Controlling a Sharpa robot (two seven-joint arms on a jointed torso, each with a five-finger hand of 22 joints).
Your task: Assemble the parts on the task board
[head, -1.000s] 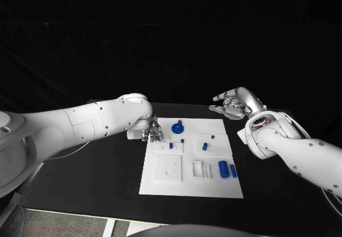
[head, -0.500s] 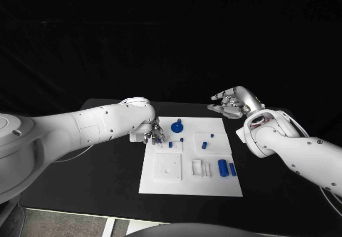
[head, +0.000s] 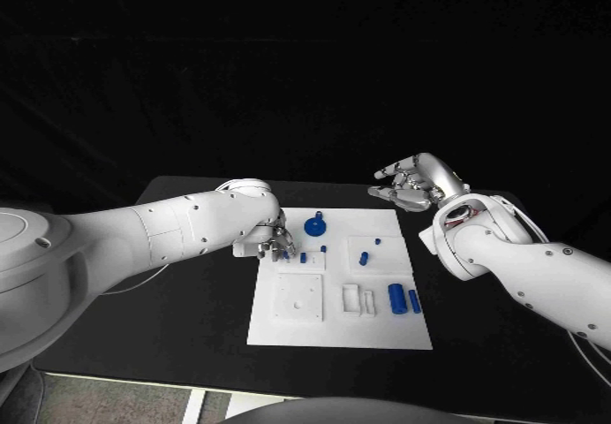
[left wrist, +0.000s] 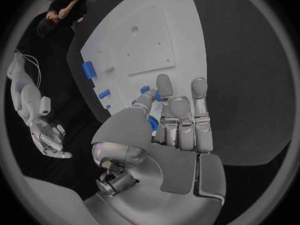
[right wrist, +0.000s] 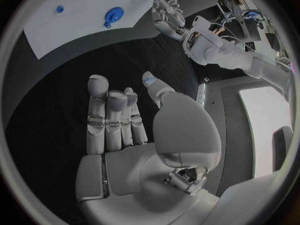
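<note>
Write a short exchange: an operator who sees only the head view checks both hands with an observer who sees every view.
Operator: I can't see into the palm of the right hand from the head view. Is anything in it?
Observer: No. The right wrist view shows a bare palm, with the fingers bent and the thumb apart.
Operator: And the left hand, at the edge of the task board?
Observer: The left wrist view shows a blue bit between its thumb and fingers. I cannot tell whether that is a held part.
</note>
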